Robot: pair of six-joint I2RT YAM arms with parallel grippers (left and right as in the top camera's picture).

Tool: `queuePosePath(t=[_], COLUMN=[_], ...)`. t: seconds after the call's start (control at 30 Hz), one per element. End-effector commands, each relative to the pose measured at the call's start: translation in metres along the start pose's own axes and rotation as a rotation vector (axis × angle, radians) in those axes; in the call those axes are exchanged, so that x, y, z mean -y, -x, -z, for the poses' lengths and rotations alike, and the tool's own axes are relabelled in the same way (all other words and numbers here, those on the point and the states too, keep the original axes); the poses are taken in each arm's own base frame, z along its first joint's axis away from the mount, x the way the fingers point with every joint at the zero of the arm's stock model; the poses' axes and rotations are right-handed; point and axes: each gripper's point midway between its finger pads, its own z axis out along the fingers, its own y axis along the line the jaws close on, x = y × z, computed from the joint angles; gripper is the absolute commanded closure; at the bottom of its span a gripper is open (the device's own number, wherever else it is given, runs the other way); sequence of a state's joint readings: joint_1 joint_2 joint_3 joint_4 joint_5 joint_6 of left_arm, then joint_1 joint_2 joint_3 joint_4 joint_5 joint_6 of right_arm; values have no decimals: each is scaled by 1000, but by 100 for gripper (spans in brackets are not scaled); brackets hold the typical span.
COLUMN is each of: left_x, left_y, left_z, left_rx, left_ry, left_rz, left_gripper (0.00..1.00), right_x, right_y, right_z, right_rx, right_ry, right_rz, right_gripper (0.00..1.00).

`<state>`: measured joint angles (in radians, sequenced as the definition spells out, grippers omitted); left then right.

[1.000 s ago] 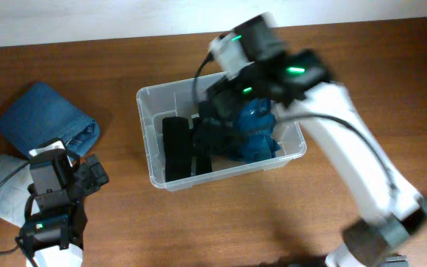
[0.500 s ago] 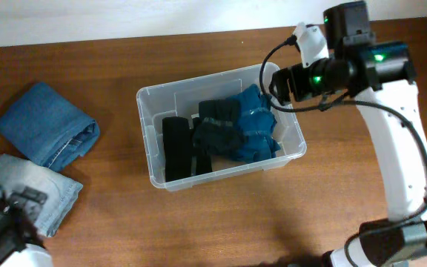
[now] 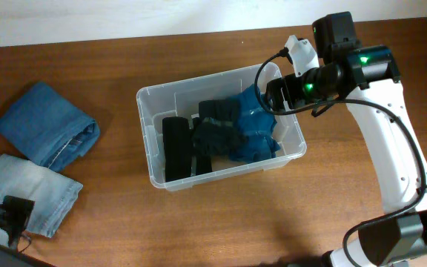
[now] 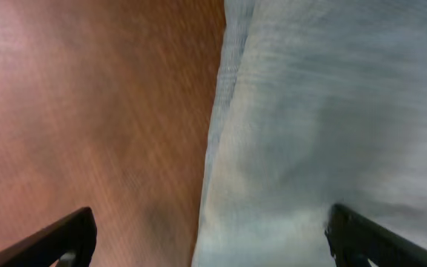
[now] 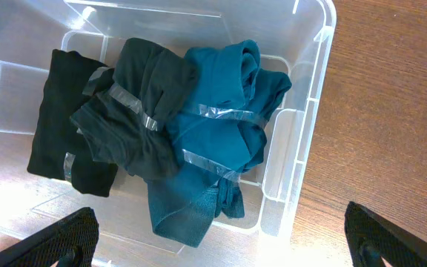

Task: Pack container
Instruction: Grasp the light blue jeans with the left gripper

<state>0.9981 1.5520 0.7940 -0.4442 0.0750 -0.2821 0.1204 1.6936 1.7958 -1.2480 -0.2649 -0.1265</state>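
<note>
Since a second ago my right arm has moved sideways above the container (image 3: 153, 165) and now hangs over its far right corner. My left arm has pulled back to the near left corner of the overhead view. The contents look unshifted.

The right tool (image 5: 224, 241) is spread wide and holds nothing, with both fingertips at the bottom corners of the wrist view, above the bin. The left tool (image 4: 213, 241) is just as wide and empty, poised over the edge of the light-blue jeans (image 3: 32, 194).

The container sits mid-tabletop (image 3: 221, 230), slightly skewed, its far rim near the back edge by the white wall. Bare wood runs along its near side and to its right under my right arm, and a strip separates it from the denim on the left.

By count, there is one container with three taped bundles packed side by side: a black one (image 3: 175, 152), a dark grey one (image 3: 217, 126) and a teal one (image 3: 254, 137). Two folded pairs lie outside, the light-blue jeans and the dark-blue jeans (image 3: 47, 126), touching each other.
</note>
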Motion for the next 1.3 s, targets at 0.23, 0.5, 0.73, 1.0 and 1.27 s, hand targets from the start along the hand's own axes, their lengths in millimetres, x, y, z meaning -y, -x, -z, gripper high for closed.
queuePosePath(t=[0.23,0.5,0.73,1.0,1.27], left_x=[51,66,77,123,154], left_y=[-17,-23,-28,-33,-29], left_z=[-53,-47,-40,11,89], left_rx=[-123,-154,-187,-321,-312], left_ry=[-336,-435,-506,-822,-1012], left_rz=[-92,-85,-53,122,85], left_gripper=[21,69,94,99,99], right_x=[-3,-4,-4,-4,-3], right_y=[-2,-2,-2,-2,-2], right_z=[-3,-3,-3,-3,-3], right_rx=[-6,-9,-9,-9,-9], right_ry=[15,15,16,16,16], right_rz=[-5,-6,-6,-6,-7], right_gripper=[2,2,1,1,2])
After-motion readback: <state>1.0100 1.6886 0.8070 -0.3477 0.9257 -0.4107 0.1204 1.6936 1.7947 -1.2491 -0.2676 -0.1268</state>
